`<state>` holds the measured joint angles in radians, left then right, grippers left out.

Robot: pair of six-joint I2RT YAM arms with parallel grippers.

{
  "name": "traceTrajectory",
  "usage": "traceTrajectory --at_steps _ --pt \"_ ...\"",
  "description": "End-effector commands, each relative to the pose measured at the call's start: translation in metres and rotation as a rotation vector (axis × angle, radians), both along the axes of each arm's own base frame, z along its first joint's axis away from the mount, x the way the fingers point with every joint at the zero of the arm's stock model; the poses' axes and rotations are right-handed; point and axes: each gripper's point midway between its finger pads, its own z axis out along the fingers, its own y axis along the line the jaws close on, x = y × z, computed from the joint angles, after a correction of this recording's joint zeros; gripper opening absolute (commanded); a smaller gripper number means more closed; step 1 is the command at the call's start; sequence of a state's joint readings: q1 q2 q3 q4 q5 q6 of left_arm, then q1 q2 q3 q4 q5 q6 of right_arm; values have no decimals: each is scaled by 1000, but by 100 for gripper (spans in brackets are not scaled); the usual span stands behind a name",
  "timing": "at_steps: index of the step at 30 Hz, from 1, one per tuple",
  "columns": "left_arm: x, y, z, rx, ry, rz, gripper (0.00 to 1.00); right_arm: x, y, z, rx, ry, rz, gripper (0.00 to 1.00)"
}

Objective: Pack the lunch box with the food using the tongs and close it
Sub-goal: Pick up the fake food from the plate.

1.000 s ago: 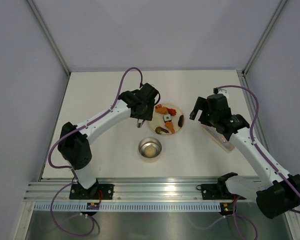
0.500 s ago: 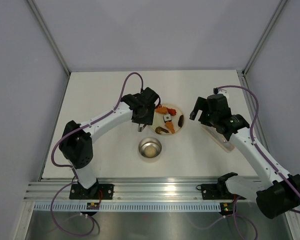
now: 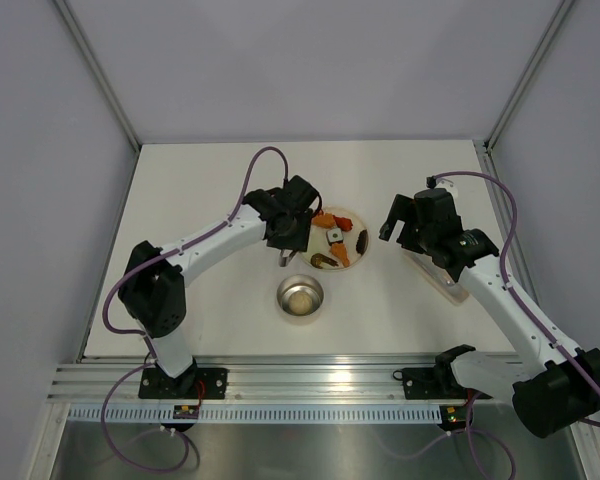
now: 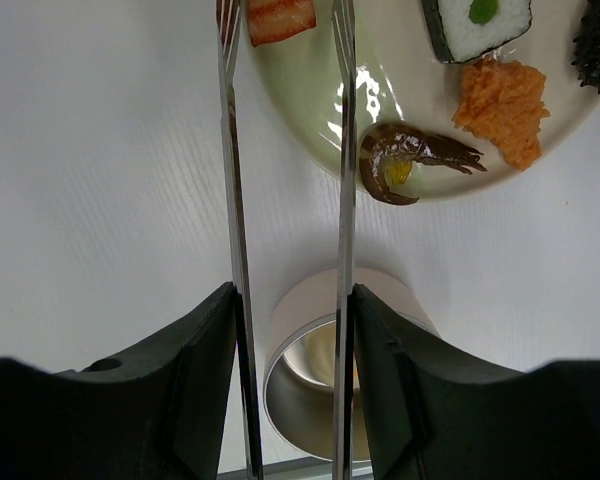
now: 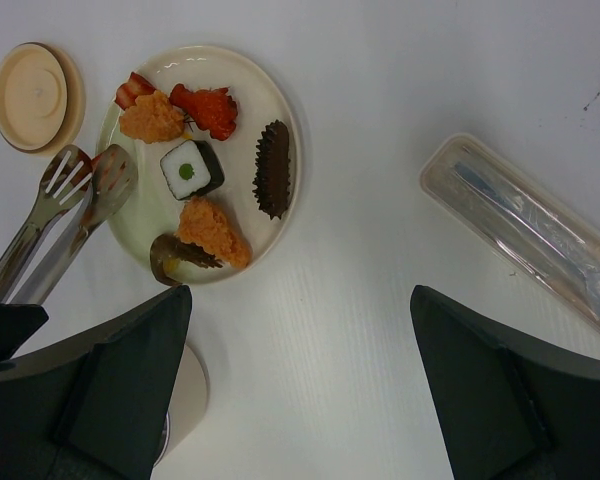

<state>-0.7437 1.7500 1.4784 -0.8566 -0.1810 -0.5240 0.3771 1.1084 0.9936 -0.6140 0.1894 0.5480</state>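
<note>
My left gripper (image 4: 292, 300) (image 3: 289, 228) is shut on the tongs (image 4: 345, 150), whose two slim silver arms run up to the left rim of the cream plate (image 4: 380, 95). A red piece of food (image 4: 280, 16) lies between the tong tips. On the plate are also a white roll (image 5: 188, 168), orange pieces (image 5: 212, 228), a brown shrimp-like piece (image 4: 410, 160) and a dark piece (image 5: 273, 168). The steel lunch box (image 3: 300, 296) stands just in front of the plate with a pale round piece inside. Its tan lid (image 5: 32, 95) lies to the left of the plate. My right gripper (image 5: 300, 295) (image 3: 408, 226) hangs open to the right of the plate.
A clear elongated plastic case (image 5: 528, 232) with a spoon in it lies at the right, under my right arm (image 3: 500, 290). Grey walls enclose the table on three sides. The rail with the arm bases (image 3: 320, 385) runs along the near edge.
My left gripper has shifted a little right and nearer, toward the plate's left rim, carrying the tongs. The right arm has not moved.
</note>
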Motion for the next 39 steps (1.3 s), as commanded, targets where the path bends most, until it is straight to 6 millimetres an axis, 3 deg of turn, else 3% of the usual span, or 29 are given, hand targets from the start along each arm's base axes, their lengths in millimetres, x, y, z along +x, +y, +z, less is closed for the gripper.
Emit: traceTrajectory --at_steps 1,28,39 --pt "4 -11 13 -40 -53 -25 49 1 1 8 18 -27 -7 99" --pt "-5 -32 14 -32 -54 -97 46 1 0 7 14 -28 -10 99" --pt "-3 -32 10 -13 -42 -95 50 0 0 6 15 -26 -9 99"
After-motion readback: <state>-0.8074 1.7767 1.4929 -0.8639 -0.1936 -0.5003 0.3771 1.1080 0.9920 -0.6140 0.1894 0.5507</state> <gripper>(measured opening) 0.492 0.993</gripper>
